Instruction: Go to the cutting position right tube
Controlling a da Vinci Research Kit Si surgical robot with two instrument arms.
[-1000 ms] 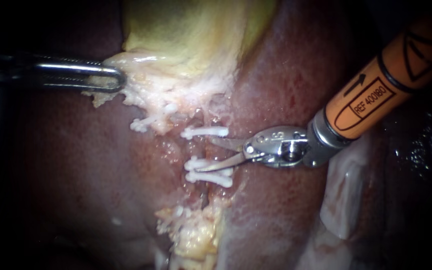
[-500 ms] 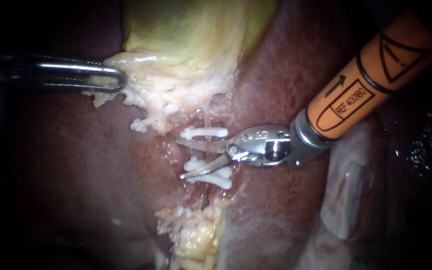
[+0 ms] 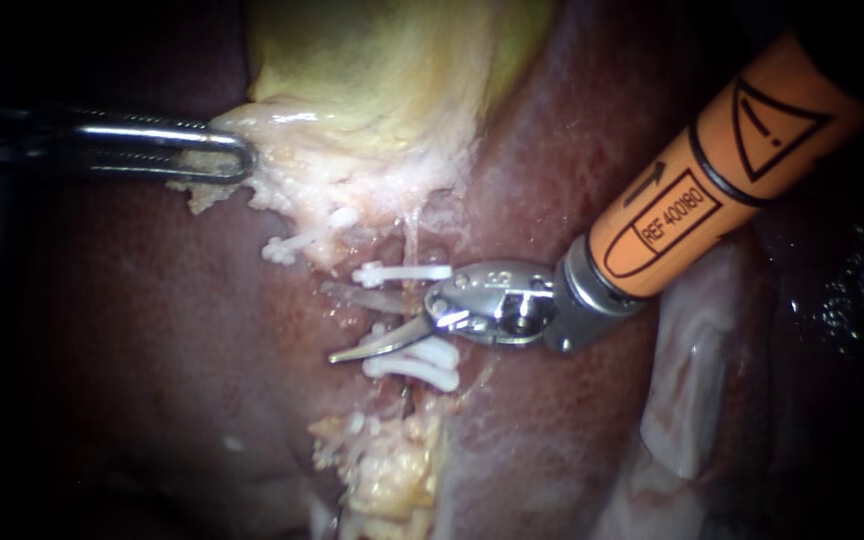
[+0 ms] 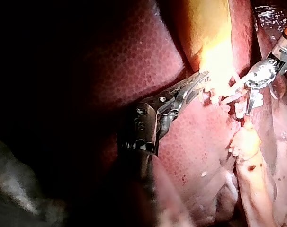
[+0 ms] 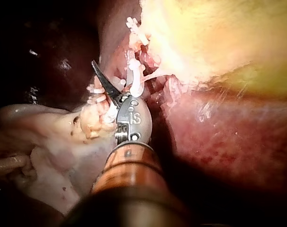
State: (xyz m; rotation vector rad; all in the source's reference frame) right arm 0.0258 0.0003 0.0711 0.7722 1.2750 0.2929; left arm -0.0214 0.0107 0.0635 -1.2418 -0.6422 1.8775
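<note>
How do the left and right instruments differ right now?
The left instrument enters level from the left, bare steel; the right instrument slants in from the upper right on an orange shaft. Left pincer is shut on the gallbladder at its pale edge; right pincer is open, its thin curved blades spread in the gap between the upper clip and the lower clips. Both tips are metal and lie over the liver.

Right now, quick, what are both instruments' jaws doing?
Left instrument: jaws shut on the gallbladder, at its pale edge.
Right instrument: jaws open, gripping nothing.
</note>
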